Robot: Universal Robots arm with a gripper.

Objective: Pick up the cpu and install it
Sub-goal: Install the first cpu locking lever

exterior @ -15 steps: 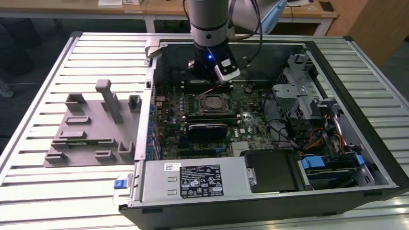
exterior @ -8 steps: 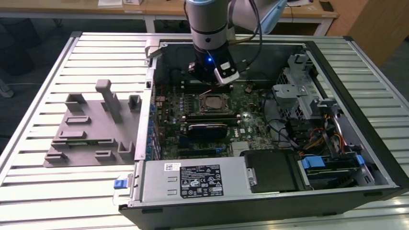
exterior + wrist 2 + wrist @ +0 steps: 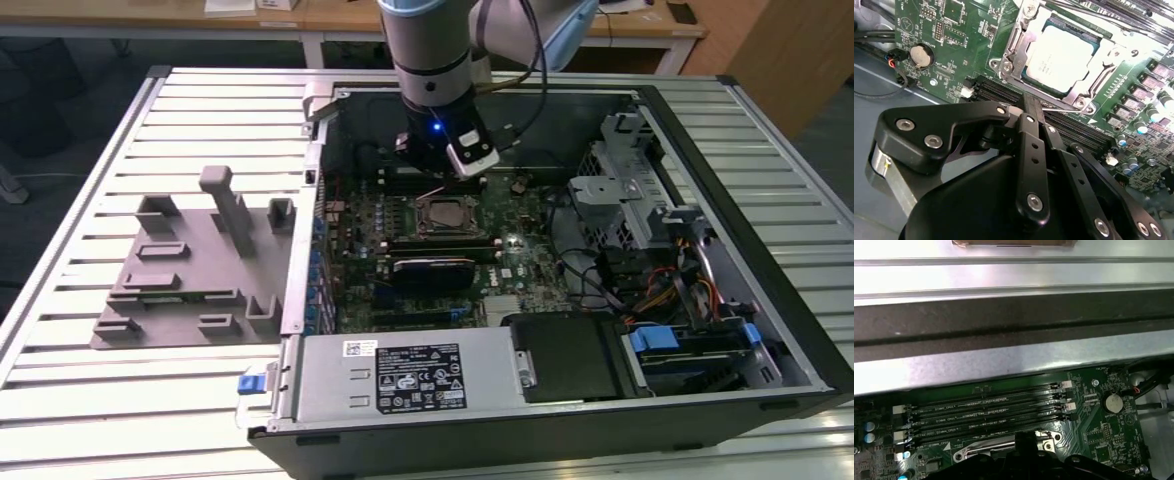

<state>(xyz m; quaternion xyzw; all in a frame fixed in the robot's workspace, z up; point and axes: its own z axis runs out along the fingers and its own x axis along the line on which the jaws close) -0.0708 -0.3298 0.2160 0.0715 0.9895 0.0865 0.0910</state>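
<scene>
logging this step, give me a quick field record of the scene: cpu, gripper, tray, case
cpu: seated flat in the socket frame on the motherboard
gripper: above the memory slots beside the socket, carrying nothing that shows
grey tray: on the slatted table, at the exterior view's left of the computer case
case: side open, lying flat

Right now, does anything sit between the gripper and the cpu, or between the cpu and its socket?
Nothing visible does, except the socket's metal lever at the gripper's fingertips. In the second wrist view the cpu already lies in the socket, inside its metal frame, top uncovered. The gripper hangs above the memory slots beside it, holding nothing, with only that lever between them.
</scene>
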